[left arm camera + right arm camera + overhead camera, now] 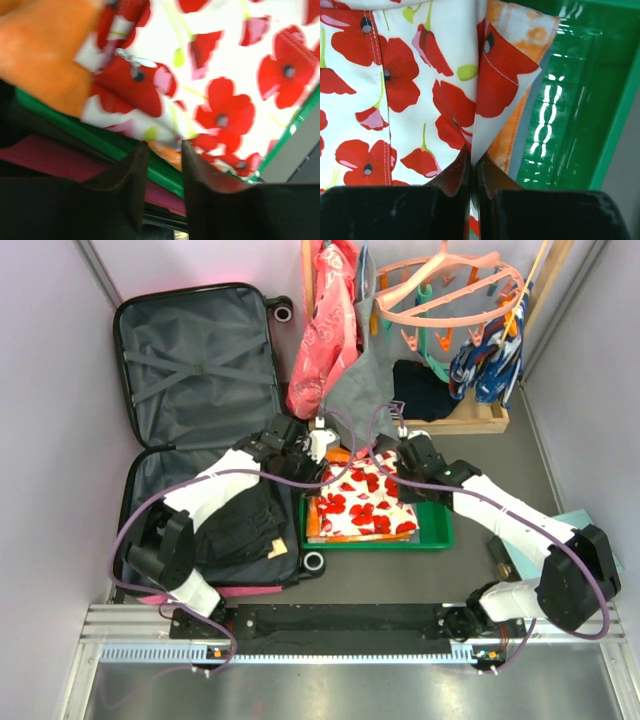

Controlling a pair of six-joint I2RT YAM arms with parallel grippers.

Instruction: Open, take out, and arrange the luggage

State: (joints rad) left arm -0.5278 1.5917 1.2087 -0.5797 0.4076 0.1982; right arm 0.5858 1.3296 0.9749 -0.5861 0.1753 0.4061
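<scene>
Top external: recorded hard-shell luggage [195, 360] splayed open at left, grey strapped lining upward. Found right end effector [474, 162] pinching poppy-print cloth [420, 75] over glossy green tray [570, 100]; left end effector [162, 150] slightly spread.

Two robot arms stretch across the scene, elbows thrown outward and white forearms angling in until the wrists sit near each other, well apart from touching. The left arm [215, 485] bends low on its own side, and the left gripper [162, 160] shows its dark fingers [131, 172] parted by a narrow gap. The right arm [500, 510] folds wide on the opposite side; the right gripper [474, 172] has its two tips pressed tightly together.
</scene>
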